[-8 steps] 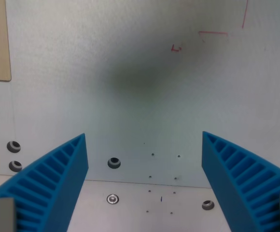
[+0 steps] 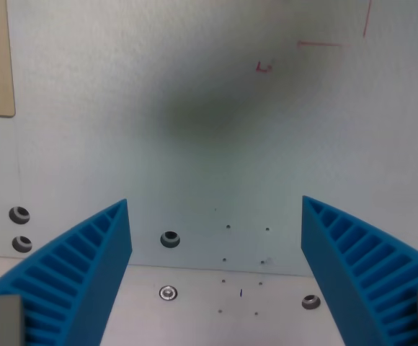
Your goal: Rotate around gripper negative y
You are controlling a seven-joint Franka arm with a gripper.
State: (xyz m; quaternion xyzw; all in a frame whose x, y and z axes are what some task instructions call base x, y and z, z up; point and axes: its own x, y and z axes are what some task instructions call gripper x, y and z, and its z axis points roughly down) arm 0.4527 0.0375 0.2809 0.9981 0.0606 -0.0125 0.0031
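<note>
Hovering over white table point(image 2: 216, 166), gripper point(image 2: 215, 238) blue fingers point(image 2: 86, 267) spread wide, nothing between; no containers seen.

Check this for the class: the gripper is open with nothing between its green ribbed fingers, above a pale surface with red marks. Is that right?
One detail is wrong: the fingers are blue, not green. The wrist view shows the gripper open with nothing between them, above the pale surface with red marks.
</note>
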